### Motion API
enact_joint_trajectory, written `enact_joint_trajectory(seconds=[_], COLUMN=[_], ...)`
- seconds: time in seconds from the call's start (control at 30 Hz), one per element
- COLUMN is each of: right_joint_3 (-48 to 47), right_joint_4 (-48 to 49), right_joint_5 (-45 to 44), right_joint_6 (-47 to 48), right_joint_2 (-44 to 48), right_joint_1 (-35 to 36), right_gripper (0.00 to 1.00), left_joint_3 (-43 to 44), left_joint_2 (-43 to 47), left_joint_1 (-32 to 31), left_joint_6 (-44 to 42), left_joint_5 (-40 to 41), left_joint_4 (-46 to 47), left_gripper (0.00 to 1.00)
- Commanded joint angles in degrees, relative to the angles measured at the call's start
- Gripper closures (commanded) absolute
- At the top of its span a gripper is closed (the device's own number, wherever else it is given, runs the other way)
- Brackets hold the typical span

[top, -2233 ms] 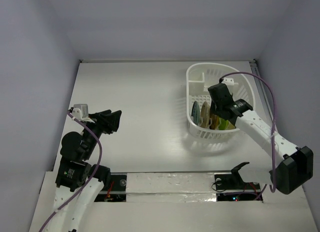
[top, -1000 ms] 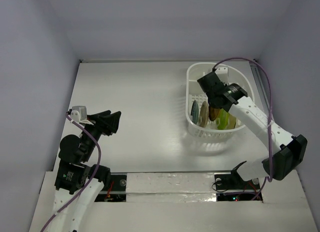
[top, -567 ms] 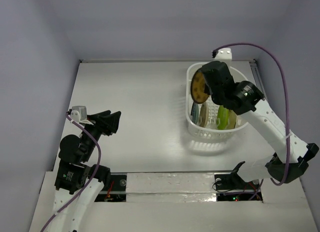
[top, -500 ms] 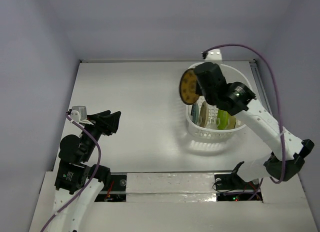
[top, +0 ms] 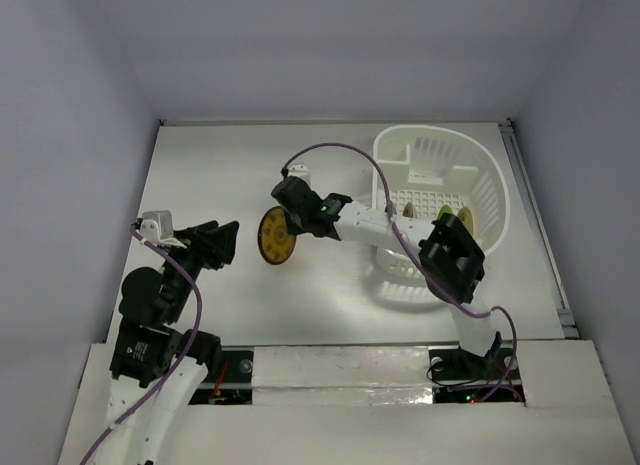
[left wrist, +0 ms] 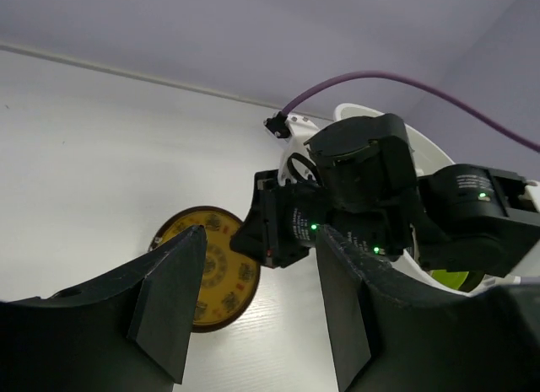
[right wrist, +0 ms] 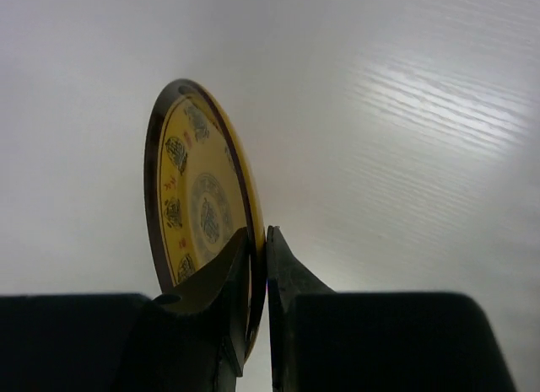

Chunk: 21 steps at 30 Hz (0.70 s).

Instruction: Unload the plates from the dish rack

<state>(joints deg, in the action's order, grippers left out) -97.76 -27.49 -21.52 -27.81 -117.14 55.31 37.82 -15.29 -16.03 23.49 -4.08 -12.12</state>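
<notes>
The amber-yellow patterned plate (top: 274, 238) stands on edge over the table's middle, left of the dish rack (top: 400, 150). My right gripper (top: 291, 219) is shut on its rim; in the right wrist view both fingers pinch the plate (right wrist: 198, 198) at the gripper (right wrist: 258, 233). My left gripper (top: 217, 243) is open, just left of the plate and apart from it. In its wrist view the plate (left wrist: 228, 274) shows between the spread fingers of the left gripper (left wrist: 261, 236). Inside the rack a lime green plate (top: 467, 221) peeks out; cream-coloured plate edges also show, the plates partly hidden behind the right arm.
The right arm (top: 380, 225) stretches from the near right across the rack's front to the table's middle. Purple cables loop off both wrists. Grey walls close the table on the left, the right and the far side.
The right gripper has lifted the amber-yellow plate out of the rack and carried it left and down toward the table's middle. The left arm has stayed still.
</notes>
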Motion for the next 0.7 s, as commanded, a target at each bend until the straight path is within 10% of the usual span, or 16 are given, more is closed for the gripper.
enact_joint_trajectory(seconds=[0.0,0.67], right_joint_3=[1.58,10.92], right_joint_4=[10.07,11.67], right_joint_5=[0.69,-6.52], right_joint_6=[-3.91,-8.49], right_joint_2=[1.31,-2.13], right_joint_1=[-0.55,-0.55], right_gripper=[1.00,0.57], left_joint_3=[0.58,0.32], left_joint_2=[-0.97,-2.20], left_joint_1=[0.30,0.30], left_joint_6=[0.42,0.42], left_joint_5=[0.47,-0.76], left_joint_4=[1.48,1.84], left_gripper=[0.49,0.50])
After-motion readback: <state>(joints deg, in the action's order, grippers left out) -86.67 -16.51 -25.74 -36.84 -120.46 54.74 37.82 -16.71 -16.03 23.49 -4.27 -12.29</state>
